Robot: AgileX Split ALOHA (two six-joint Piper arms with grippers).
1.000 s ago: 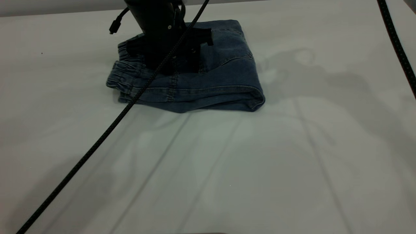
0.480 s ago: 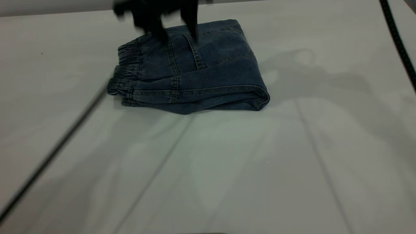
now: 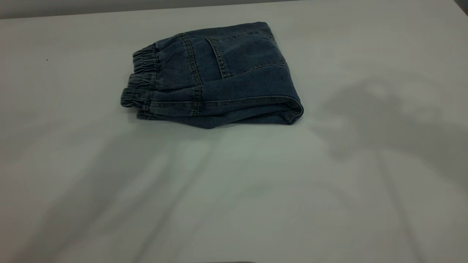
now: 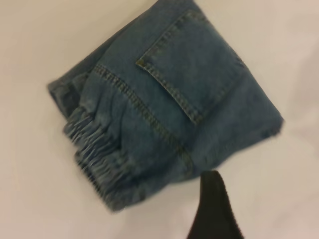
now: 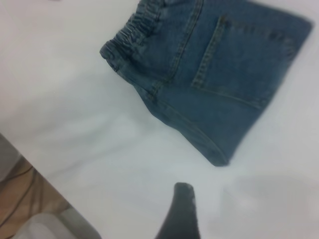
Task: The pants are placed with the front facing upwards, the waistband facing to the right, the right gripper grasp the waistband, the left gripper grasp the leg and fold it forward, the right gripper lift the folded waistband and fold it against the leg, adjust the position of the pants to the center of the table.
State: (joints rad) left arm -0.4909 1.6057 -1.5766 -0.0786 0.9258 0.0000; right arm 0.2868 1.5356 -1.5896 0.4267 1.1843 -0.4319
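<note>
Where the white worktop (image 3: 256, 190) lies bare, the folded pants (image 3: 215, 78) rest alone, waistband (image 3: 140, 82) at exterior-left, pocket up. Each wrist view shows a single dark fingertip (image 4: 213, 209) above the worktop, so neither tool's state can be told.

The setting looks like a robot test bench in a lab or workroom rather than a home. A broad, plain white smooth tabletop (image 3: 234, 190) fills the exterior view and carries only a small folded pair of blue denim pants (image 3: 212, 75). In the right wrist view, past the table's edge, a brownish floor with thin dark cables (image 5: 22, 191) shows below.
</note>
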